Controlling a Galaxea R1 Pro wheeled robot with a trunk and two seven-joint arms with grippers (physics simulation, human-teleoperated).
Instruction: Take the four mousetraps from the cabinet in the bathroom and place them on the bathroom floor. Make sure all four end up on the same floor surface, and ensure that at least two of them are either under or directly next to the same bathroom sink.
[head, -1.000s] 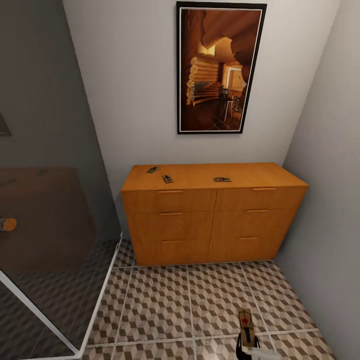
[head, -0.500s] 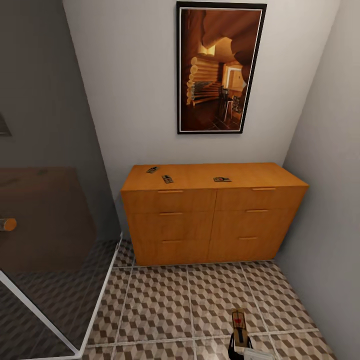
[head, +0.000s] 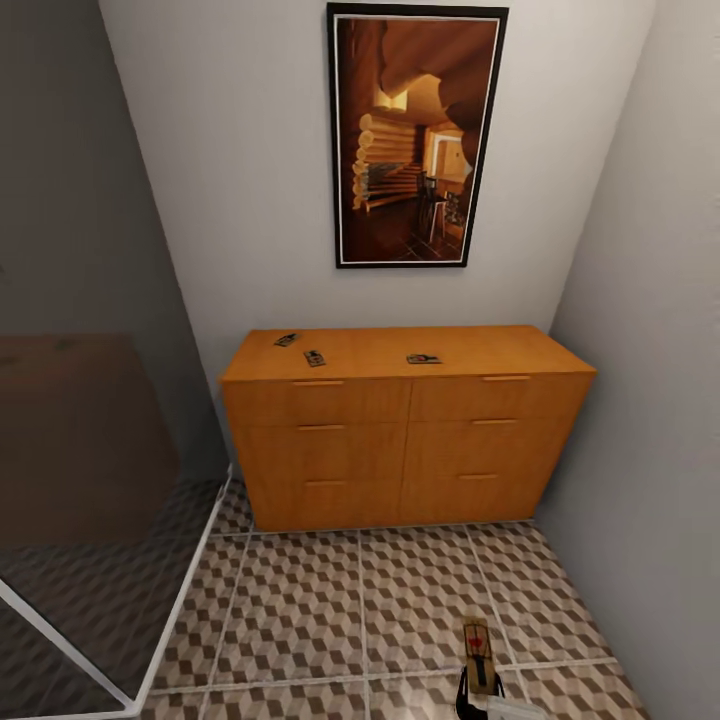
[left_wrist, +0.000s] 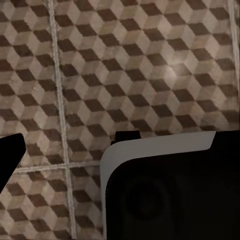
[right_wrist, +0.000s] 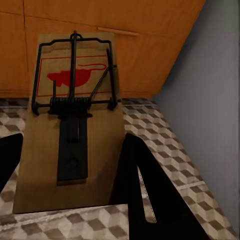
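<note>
- Right wrist view puts the held mousetrap (right_wrist: 70, 130) right in front of you: a flat pale-brown wooden board with a dark wire spring bar, a black catch plate and a red mouse print near its far end.
- Your right gripper (right_wrist: 67, 165) is clamped on that board's near end, one dark finger (right_wrist: 150, 190) on each side, so the trap sticks out forward past the fingertips towards the cabinet.
- In the head view the same trap (head: 479, 655) shows at the lower edge, above the bathroom floor (head: 300, 610); you cannot tell from here whether it touches the tiles.
- Your left gripper (left_wrist: 60, 145) points down at the cube-pattern tiles; its fingers stand apart with nothing between them.
- Farther off, the cabinet (head: 400, 440) stands against the back wall, its drawers closed.
- On its top lie three more mousetraps: two close together near the left end (head: 286, 340) (head: 315, 357), one near the middle (head: 423, 358).
- Above it hangs a framed picture (head: 415, 135).
</note>
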